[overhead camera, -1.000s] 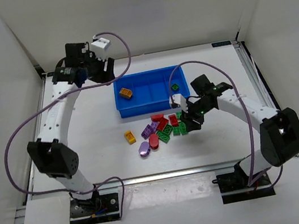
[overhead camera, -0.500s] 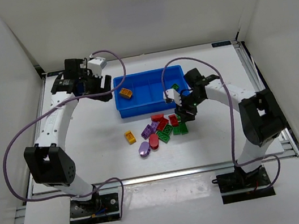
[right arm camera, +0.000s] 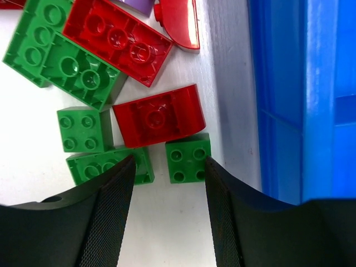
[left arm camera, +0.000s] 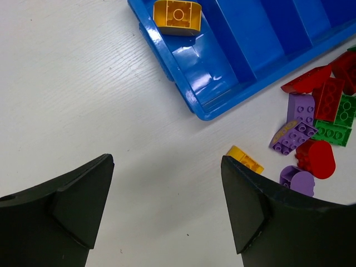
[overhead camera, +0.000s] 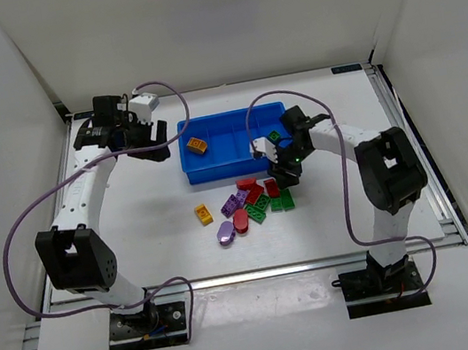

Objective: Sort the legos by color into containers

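Observation:
The blue tray [overhead camera: 237, 164] lies at mid table, with an orange brick [overhead camera: 197, 146] in its leftmost compartment and a green brick [overhead camera: 273, 136] in a right one. The other legos lie in a pile [overhead camera: 256, 200] in front of it. My right gripper [overhead camera: 283, 176] is open and low over the pile's right end. In the right wrist view a small green brick [right arm camera: 189, 158] lies between the fingertips [right arm camera: 125, 183], just below a red rounded brick [right arm camera: 161, 115]. My left gripper [overhead camera: 153, 142] is open and empty over bare table left of the tray [left arm camera: 222, 61].
A yellow brick [overhead camera: 203, 213] and a purple rounded brick [overhead camera: 225, 233] lie apart at the pile's left; both show in the left wrist view [left arm camera: 245, 158]. The tray wall [right arm camera: 300, 83] is just behind my right gripper. White walls enclose the table.
My right gripper has moved down and left from the pile's right side to the bricks nearest the tray. My left gripper has moved down and toward the front of the table.

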